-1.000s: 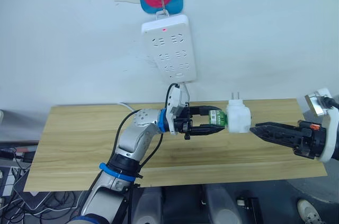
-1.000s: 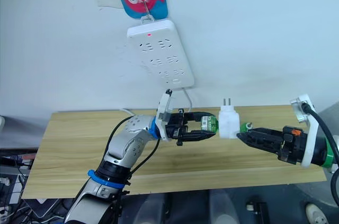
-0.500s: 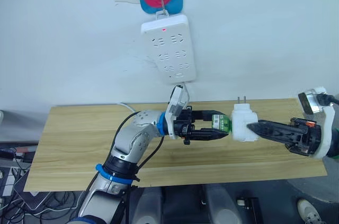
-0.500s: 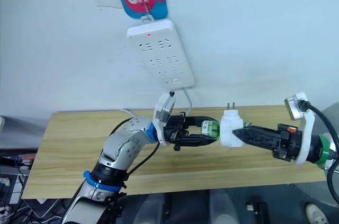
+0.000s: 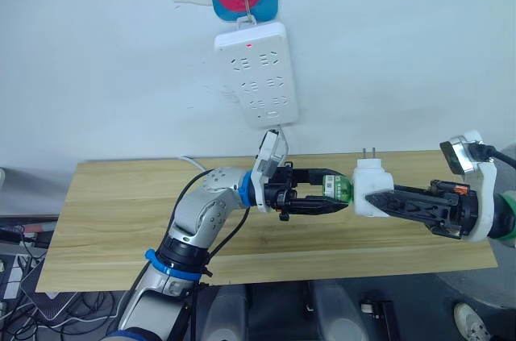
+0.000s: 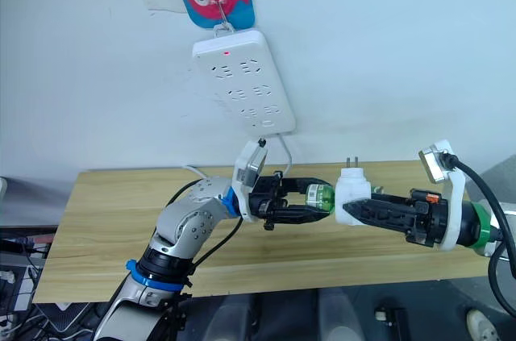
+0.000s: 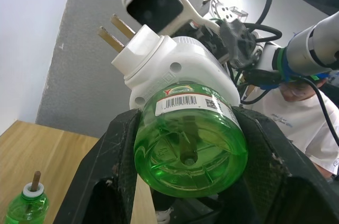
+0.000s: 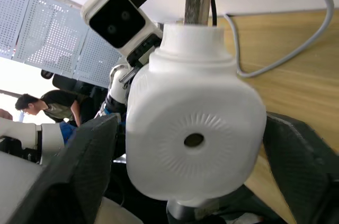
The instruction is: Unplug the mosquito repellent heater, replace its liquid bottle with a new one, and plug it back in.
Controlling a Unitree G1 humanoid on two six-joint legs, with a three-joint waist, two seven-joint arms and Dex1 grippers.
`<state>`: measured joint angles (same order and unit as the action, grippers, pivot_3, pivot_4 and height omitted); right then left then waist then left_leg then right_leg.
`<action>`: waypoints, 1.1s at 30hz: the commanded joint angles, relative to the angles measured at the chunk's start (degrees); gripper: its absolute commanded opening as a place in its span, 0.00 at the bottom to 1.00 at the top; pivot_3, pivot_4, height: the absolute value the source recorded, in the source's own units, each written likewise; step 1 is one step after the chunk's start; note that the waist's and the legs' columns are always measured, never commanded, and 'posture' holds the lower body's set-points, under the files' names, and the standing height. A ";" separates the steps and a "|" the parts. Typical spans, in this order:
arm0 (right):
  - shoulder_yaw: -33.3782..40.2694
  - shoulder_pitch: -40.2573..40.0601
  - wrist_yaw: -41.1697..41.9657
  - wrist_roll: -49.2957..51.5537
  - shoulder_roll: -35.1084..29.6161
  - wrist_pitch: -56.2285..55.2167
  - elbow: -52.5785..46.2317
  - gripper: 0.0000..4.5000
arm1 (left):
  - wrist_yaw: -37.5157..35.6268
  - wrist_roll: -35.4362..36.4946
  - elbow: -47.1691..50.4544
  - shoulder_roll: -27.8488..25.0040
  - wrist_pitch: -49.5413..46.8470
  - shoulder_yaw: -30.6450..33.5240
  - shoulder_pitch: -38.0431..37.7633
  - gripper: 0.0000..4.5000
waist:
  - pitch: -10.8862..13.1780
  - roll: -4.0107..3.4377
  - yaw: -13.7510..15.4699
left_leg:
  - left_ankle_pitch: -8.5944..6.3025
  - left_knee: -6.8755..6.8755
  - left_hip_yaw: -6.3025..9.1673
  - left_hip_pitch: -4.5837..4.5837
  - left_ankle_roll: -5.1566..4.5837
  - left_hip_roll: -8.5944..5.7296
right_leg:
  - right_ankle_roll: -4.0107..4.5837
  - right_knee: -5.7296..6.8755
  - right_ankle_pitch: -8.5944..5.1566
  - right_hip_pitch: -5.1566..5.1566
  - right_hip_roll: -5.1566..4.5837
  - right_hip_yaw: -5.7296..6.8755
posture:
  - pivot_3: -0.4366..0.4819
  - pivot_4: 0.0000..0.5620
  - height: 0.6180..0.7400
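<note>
Both grippers grip: left gripper (image 5: 339, 201) holds green bottle (image 5: 339, 189), right gripper (image 5: 372, 201) clamps heater (image 5: 372, 191); twist bottle straight, heater steady.

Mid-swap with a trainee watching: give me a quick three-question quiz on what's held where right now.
1. True or false: the mosquito repellent heater is plugged into the power strip.
2. What does the left pincer grip? A) the green bottle B) a cable C) nothing
3. Fill in: in the head views, the heater's prongs point ___.

Key: 1 false, it is held away from the strip; 2 A; 3 up.
</note>
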<state>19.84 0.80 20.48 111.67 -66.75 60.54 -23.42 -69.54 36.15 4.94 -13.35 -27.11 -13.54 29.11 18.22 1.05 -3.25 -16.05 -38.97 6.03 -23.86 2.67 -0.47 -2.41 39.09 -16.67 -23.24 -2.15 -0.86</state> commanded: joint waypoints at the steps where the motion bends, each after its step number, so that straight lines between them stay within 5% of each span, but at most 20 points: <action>1: 0.96 -0.64 0.57 1.33 -0.36 -0.07 -1.23 0.67 | -0.57 0.51 2.59 0.20 0.56 -0.54 -0.27 0.51 | 0.00 0.00 0.01 | 0.00 0.00 -0.01 0.00 0.00 0.00 | 0.00 0.00 0.00 0.00 0.00 -0.01 | 0.36 0.54 1.00; 7: 0.81 -0.72 -0.08 1.33 0.42 -1.00 -1.47 0.66 | -1.12 -2.99 1.00 -0.09 4.46 -1.44 0.13 0.51 | 0.00 0.00 0.00 | -0.01 -0.01 0.00 0.01 -0.01 0.00 | 0.00 0.01 0.00 0.00 0.00 -0.01 | 0.37 0.54 1.00; 14: 2.20 -3.40 -6.40 1.33 0.71 -2.46 -1.48 0.66 | -1.95 -12.26 -5.07 -1.90 14.07 -3.48 3.19 0.99 | 0.00 0.00 0.02 | -0.02 0.00 -0.01 0.00 -0.04 -0.02 | 0.00 0.00 0.00 0.00 -0.01 -0.02 | 0.36 0.54 1.00; 18: 2.10 -4.42 -15.15 1.33 1.25 -5.27 -1.82 0.66 | -3.79 -17.61 -8.19 -3.08 22.62 -5.25 4.95 1.00 | 0.00 0.00 -0.01 | -0.08 0.00 -0.02 0.01 -0.14 -0.01 | 0.00 0.01 0.00 0.00 -0.01 -0.02 | 0.35 0.54 1.00; 24: -3.46 -2.19 -29.15 1.33 3.00 -10.40 -8.00 0.66 | 3.61 -32.10 -14.12 -2.35 39.28 -8.94 8.74 1.00 | 0.00 0.00 -0.06 | -0.08 0.00 -0.01 0.00 -0.14 0.00 | 0.00 0.01 0.00 0.00 -0.01 -0.02 | 0.35 0.54 1.00; 33: -9.07 0.61 -40.45 1.33 7.78 -17.02 -13.48 0.66 | 12.01 -42.52 -16.34 -1.47 44.93 -11.89 9.03 1.00 | 0.00 0.00 -0.17 | 0.00 0.01 0.01 -0.02 -0.01 0.00 | 0.00 -0.01 0.00 0.00 -0.03 -0.01 | 0.34 0.54 1.00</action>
<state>9.97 1.27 -19.22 111.61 -58.98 44.96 -34.18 -59.21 -5.35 -12.26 -15.33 17.01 -24.97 38.19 18.22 1.05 -3.42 -16.05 -38.95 6.04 -23.88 2.66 -0.47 -2.41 39.08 -16.67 -23.24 -2.18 -0.87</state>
